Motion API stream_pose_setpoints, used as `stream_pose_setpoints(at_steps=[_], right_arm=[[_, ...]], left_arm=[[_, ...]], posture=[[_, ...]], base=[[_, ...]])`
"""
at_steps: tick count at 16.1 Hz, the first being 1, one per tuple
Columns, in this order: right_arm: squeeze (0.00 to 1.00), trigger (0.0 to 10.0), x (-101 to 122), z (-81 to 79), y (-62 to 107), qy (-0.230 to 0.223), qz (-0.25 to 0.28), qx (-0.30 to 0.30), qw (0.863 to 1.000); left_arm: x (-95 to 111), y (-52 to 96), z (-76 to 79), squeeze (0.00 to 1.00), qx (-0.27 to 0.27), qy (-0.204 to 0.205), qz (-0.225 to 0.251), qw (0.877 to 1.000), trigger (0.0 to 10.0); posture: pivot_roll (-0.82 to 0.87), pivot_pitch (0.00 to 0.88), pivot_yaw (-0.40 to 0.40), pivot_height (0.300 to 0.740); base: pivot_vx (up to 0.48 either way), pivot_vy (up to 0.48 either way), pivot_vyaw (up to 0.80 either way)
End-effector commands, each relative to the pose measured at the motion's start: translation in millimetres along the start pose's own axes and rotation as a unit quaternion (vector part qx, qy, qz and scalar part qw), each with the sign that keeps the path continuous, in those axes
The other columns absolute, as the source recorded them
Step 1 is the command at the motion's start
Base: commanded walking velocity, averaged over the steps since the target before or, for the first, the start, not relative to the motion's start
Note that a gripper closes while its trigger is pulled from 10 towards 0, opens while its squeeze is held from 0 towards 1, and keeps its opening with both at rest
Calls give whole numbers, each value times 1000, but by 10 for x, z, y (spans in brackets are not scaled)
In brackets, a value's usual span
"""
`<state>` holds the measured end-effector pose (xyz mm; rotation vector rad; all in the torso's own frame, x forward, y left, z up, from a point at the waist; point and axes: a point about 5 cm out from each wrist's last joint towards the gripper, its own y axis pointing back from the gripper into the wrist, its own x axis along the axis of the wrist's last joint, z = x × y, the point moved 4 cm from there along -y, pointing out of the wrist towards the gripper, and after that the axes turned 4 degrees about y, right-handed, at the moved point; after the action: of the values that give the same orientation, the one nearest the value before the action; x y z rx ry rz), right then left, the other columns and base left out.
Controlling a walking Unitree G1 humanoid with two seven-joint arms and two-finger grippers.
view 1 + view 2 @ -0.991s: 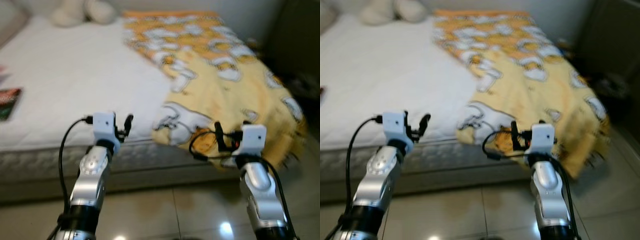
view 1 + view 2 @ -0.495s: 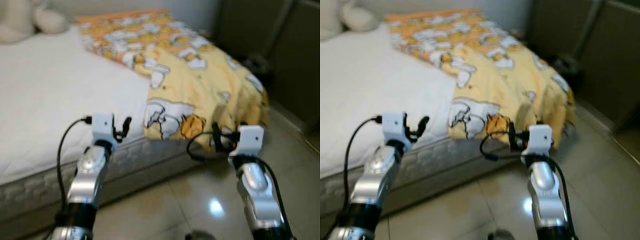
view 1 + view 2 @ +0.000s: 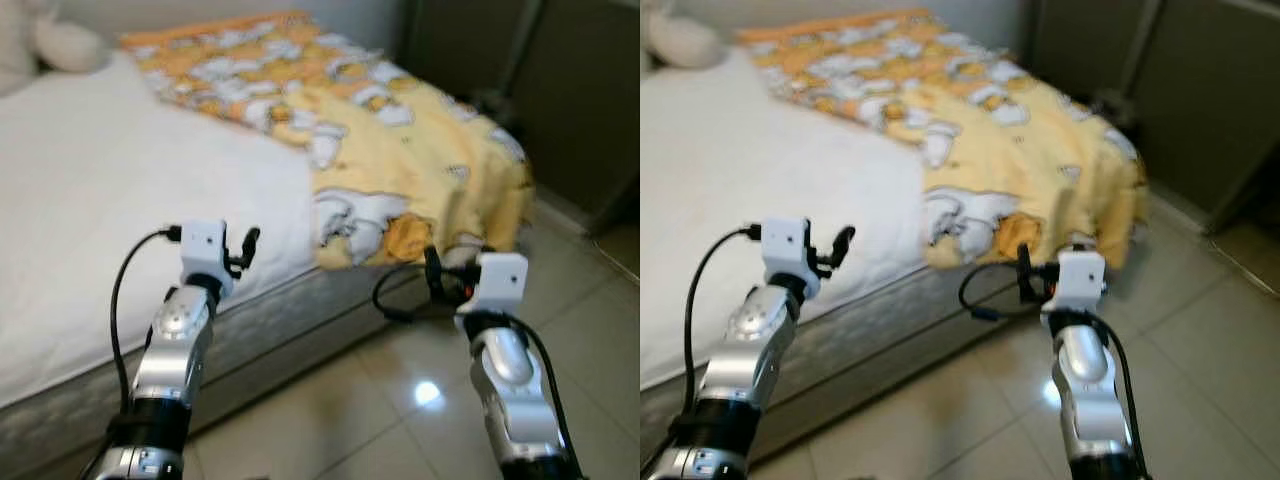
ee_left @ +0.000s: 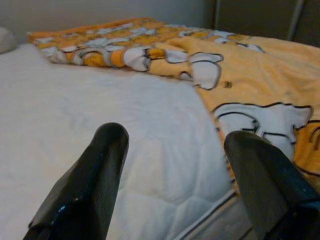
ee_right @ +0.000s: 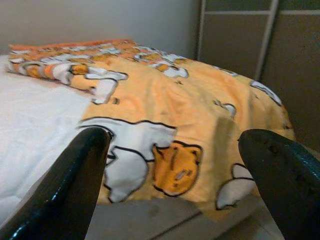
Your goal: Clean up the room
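Observation:
A yellow and orange blanket with cartoon prints lies crumpled over the far right part of a bed with a white sheet, its corner hanging over the bed's edge. My left gripper is held up in front of the bed's near edge, open and empty. My right gripper hovers just before the hanging blanket corner, open with nothing between its fingers. In the left wrist view the fingers frame sheet and blanket. In the right wrist view the fingers frame the blanket corner.
A cream plush toy lies at the bed's far left. Dark wardrobe doors stand to the right of the bed, with a dark object at their foot. Glossy tiled floor spreads below my arms.
The camera has swung to the right: the bed now runs diagonally and the wardrobe doors have come into view. Both arms hold the same raised pose with fingers apart.

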<state>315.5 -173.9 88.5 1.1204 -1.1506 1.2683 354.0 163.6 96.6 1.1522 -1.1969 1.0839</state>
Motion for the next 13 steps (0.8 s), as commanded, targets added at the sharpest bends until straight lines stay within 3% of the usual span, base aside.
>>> stream_pose_setpoints(at_steps=[1,2,8,13], right_arm=[[0,10000,9,88,-1,7,2,-11,1000],[0,10000,8,87,-3,8,2,-11,1000],[0,10000,17,67,-31,13,4,-8,1000],[0,10000,10,76,-15,13,4,-11,1000]], left_arm=[[1,-10,78,0,-12,-7,-4,1000,10000],[-5,-11,80,0,-14,-8,-6,1000,10000],[23,-2,188,0,-45,-20,4,999,10000],[24,-3,185,0,-44,-21,4,999,10000]], posture=[[-135,0,61,740],[-134,0,60,740],[-132,0,62,740],[-136,0,69,740]], base=[[0,0,0],[0,0,0],[471,0,0],[364,-307,0]])
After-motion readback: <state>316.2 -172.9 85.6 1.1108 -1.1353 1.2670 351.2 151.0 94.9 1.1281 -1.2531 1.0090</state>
